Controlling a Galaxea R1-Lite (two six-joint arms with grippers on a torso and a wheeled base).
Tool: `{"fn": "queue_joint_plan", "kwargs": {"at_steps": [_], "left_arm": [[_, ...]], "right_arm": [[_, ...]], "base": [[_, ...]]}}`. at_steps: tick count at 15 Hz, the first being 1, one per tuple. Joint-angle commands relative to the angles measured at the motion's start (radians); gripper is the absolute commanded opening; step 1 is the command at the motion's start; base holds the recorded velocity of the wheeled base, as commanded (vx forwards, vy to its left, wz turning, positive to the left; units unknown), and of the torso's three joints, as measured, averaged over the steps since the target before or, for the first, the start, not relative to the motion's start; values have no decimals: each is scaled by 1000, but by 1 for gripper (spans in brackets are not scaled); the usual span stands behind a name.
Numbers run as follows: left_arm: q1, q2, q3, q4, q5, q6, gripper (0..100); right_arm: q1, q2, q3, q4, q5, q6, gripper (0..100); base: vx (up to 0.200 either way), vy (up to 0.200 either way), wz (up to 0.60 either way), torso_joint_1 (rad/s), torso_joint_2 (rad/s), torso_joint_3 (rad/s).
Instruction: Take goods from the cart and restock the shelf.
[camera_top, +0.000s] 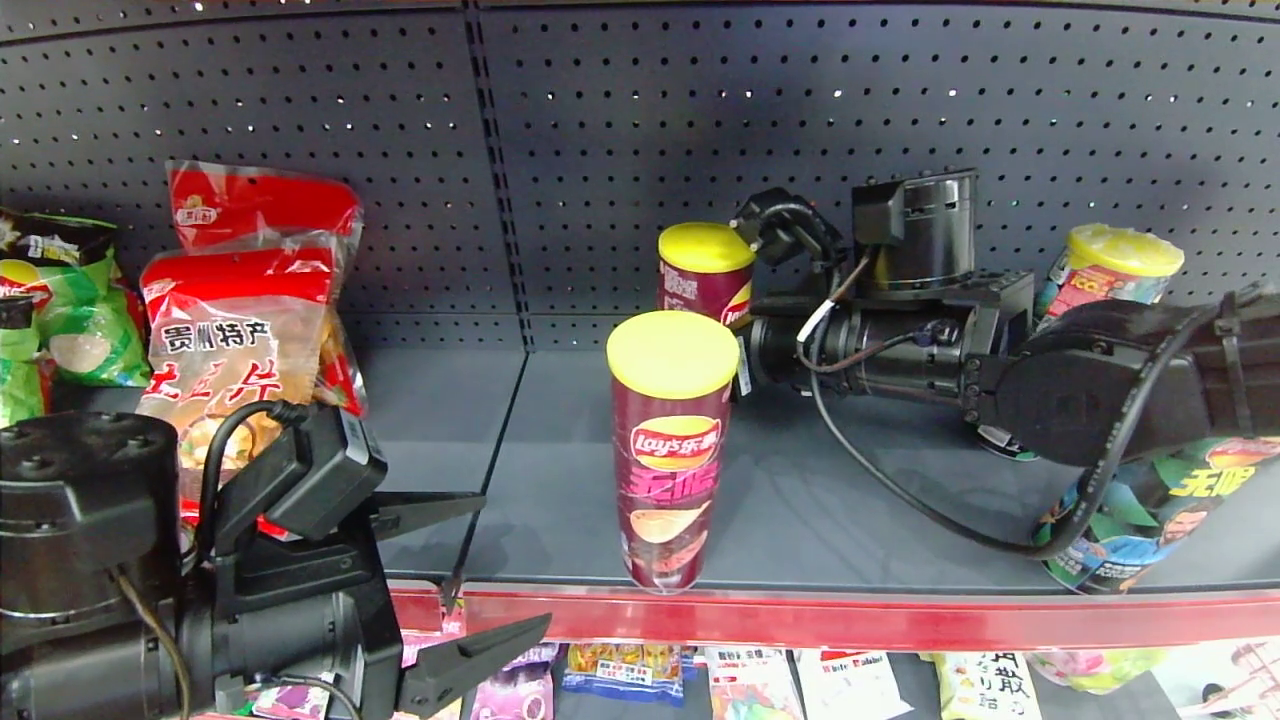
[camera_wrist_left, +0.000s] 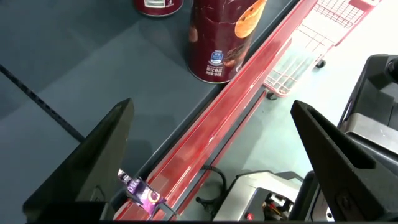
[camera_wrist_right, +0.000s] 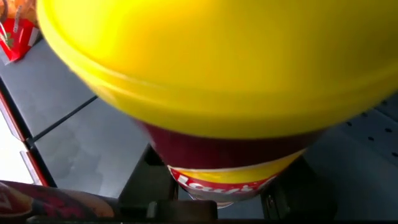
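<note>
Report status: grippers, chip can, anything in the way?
Left gripper open, empty, by the shelf edge. Right gripper at the rear can, grip unclear. Front can stands close beside it.

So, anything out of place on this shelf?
No: the green can at the shelf's front right seems to stand upright beneath the right arm, and the front maroon can stands upright too.
</note>
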Motion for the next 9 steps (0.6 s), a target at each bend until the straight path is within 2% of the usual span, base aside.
{"fn": "queue_joint_plan", "kwargs": {"at_steps": [1,2,3,9], "left_arm": [[0,3,-1,0,0,0,100],[0,3,-1,0,-1,-2,100],[0,3,-1,2,-1,0,100],[0,8,-1,2,-1,0,100]], "right_arm": [[5,-4,5,1,0,0,0],[7,-4,6,1,0,0,0],[9,-4,8,-1,0,0,100],[25,-58,48,9,-11,25,100]], "base": [[0,0,0,0,0,0],[0,0,0,0,0,0],[0,0,0,0,0,0],[0,0,0,0,0,0]]}}
